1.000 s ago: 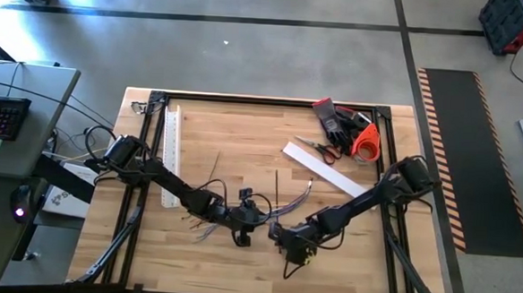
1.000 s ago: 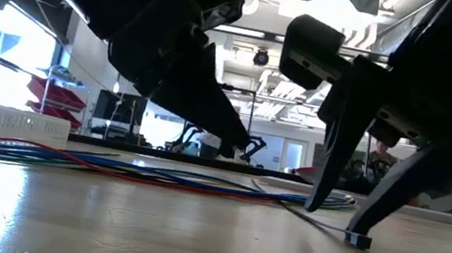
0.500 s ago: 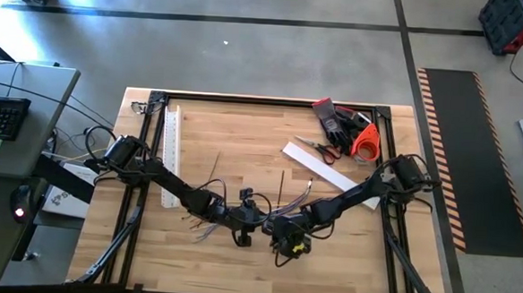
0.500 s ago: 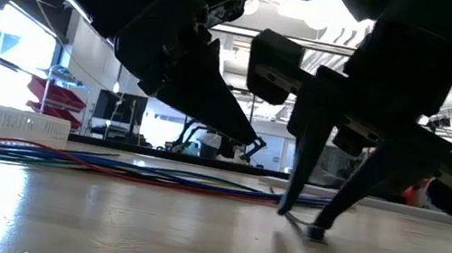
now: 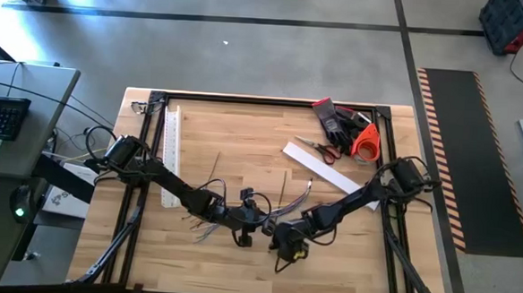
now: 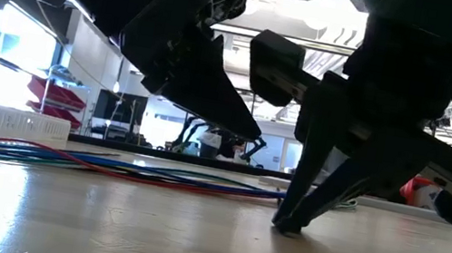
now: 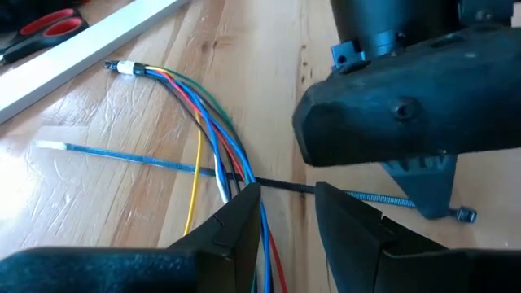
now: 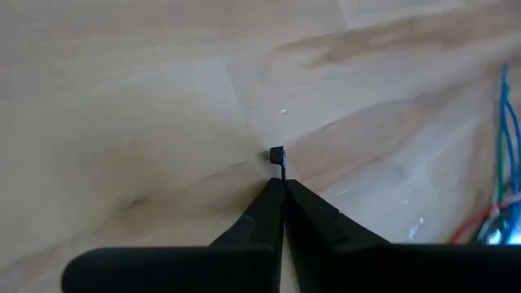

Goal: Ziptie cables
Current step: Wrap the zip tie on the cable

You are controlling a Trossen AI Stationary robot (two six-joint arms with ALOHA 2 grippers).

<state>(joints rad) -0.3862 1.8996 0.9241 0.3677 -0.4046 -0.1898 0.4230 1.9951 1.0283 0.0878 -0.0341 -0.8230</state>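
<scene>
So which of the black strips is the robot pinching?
The ziptie near the table's front, its small square head poking out of the right gripper's shut fingers. The other zipties lie untouched farther back on the table.

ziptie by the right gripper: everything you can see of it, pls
The ziptie is a thin, stiff, dark plastic strip lying flat on the wooden table. It runs under the coloured cables. Its small square head pokes out just past the right gripper, whose jaws are shut on the strip at table level.
</scene>
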